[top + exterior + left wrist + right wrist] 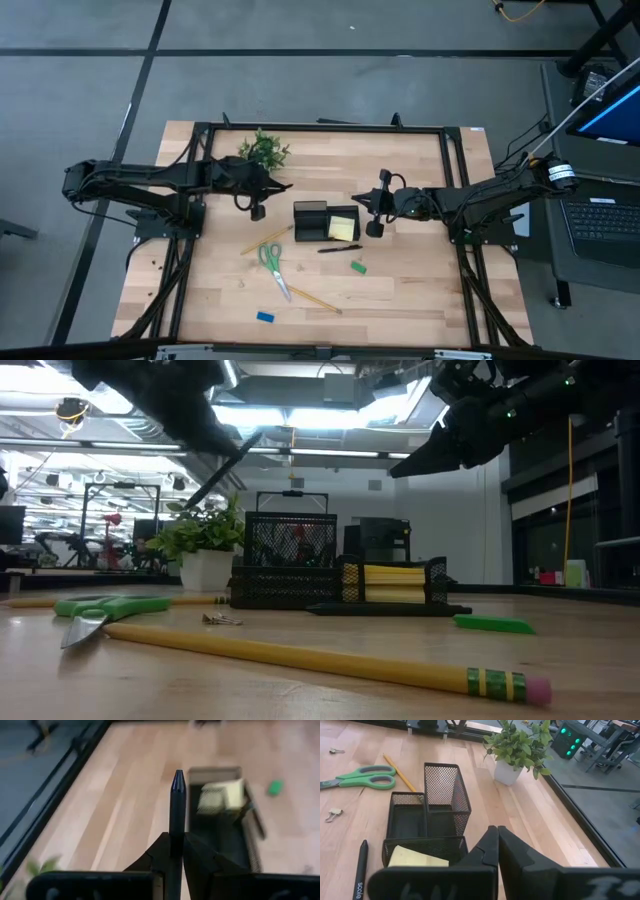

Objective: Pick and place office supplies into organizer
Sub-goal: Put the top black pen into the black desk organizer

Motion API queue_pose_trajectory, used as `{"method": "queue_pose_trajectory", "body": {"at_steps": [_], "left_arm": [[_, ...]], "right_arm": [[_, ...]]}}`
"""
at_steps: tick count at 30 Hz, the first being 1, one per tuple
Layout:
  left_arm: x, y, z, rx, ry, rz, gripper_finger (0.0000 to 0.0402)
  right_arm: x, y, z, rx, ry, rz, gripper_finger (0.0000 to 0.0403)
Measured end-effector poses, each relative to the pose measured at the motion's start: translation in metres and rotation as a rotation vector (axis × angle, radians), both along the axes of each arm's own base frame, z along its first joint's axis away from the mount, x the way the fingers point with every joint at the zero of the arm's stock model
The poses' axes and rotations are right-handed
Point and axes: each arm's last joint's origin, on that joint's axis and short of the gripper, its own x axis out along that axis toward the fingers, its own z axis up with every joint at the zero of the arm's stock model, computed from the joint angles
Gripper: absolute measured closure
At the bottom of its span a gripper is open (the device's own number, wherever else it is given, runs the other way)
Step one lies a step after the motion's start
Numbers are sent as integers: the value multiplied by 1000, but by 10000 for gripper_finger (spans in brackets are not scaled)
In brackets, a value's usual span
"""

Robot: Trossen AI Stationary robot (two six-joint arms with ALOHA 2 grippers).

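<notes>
Colours, placed relative to the black wire-mesh organizer (pixel 427 815): pale yellow sticky-note pad (pixel 417 857) inside it; black pen (pixel 360 870) lying just beside it; bright green-handled scissors (pixel 362 777) and a yellow pencil (pixel 399 772) beyond it; green leafy plant (pixel 520 742) in a white pot past its tall cup. All rest on a light wood-grain table (pixel 350 815).

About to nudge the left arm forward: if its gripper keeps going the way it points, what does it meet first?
Probably the organizer: the pen held in the left gripper points just beside its near wall. Depth is unclear, so it might reach bare table first.
</notes>
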Motion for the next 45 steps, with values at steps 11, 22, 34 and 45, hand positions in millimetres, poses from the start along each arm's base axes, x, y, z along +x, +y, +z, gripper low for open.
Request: {"method": "queue_pose_trajectory", "body": {"at_steps": [11, 22, 34, 45], "left_arm": [[8, -2, 13, 50, -177, -113, 368], [0, 1, -21, 16, -415, -112, 367], [12, -2, -23, -60, -482, -129, 366], [55, 0, -37, -91, -450, -199, 366]], "right_arm": [[0, 1, 0, 10, -1, 24, 395], [1, 2, 2, 22, -23, 47, 395], [2, 2, 4, 18, -43, 49, 395], [2, 2, 4, 19, -43, 48, 395]]}}
